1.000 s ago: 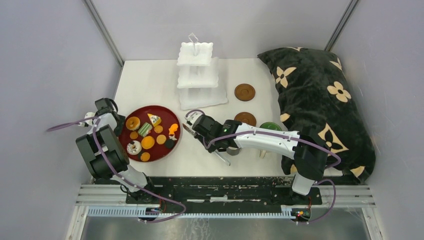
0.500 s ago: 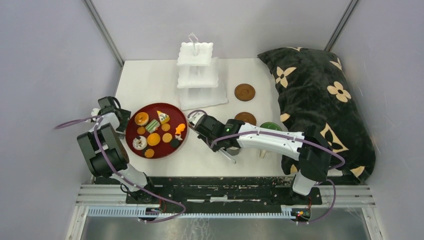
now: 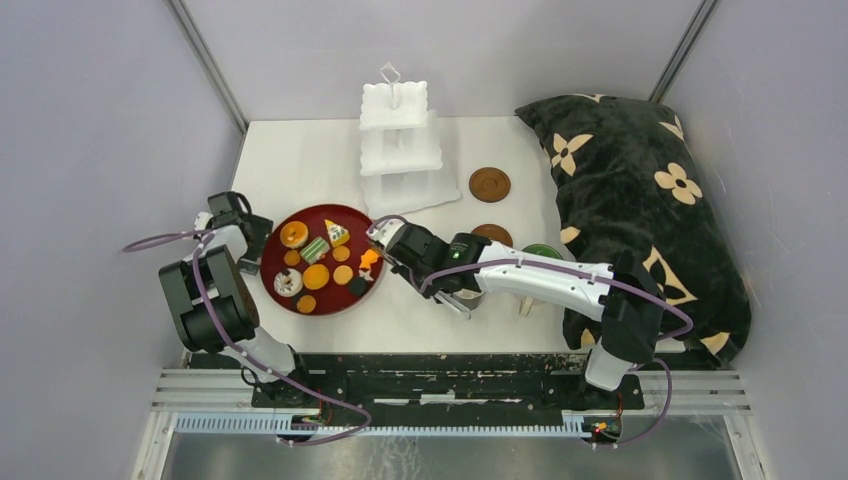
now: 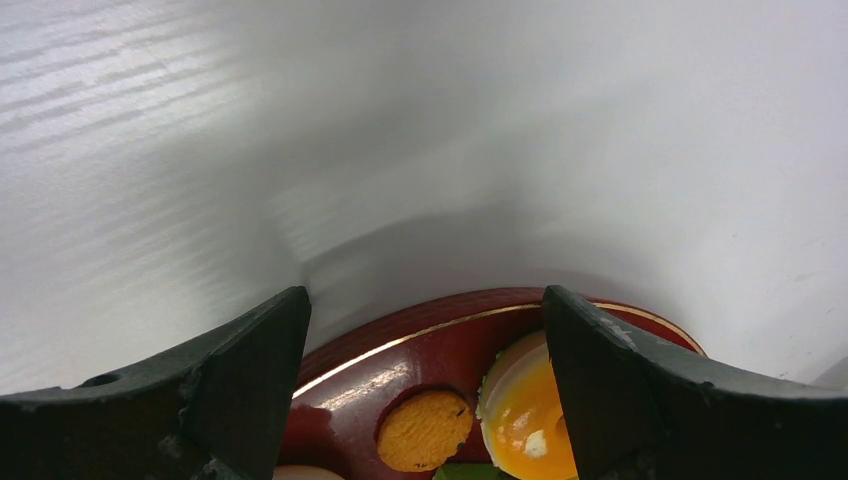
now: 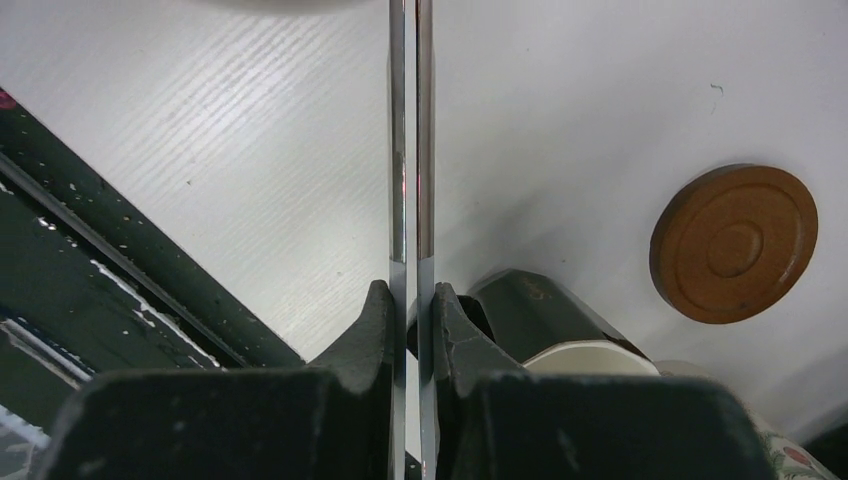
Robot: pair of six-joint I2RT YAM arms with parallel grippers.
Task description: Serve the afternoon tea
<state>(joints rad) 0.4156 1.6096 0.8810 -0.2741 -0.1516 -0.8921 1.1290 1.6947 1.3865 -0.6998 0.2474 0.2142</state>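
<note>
Two grippers in play: left gripper (image 4: pixel 425 295) spread open astride tray's (image 4: pixel 400 345) left rim, right gripper (image 5: pixel 412 295) at its right edge, clamped on tongs (image 5: pixel 412 150), blades squeezed nearly together. Looks like pushing the tray right, towards the stand. Sweets (image 3: pixel 316 276) all on tray, near-left of stand (image 3: pixel 398 140). Next, probably: ease the squeeze, straddle one sweet, pinch, carry far to a tier.

White three-tier stand (image 3: pixel 400 150) upright; two brown round coasters flat to the right of the stand, far coaster (image 3: pixel 489 184) near its base, near coaster (image 3: pixel 491 236) further front; green mug (image 3: pixel 541 252) just beside near coaster; second mug (image 5: pixel 588 358) only a pale rim showing; sweets clustered front-left of the stand: orange discs (image 3: pixel 316 276), green striped cake (image 3: pixel 315 250), orange-glazed donut (image 3: pixel 293 234), orange star cookie (image 3: pixel 368 258)
</note>
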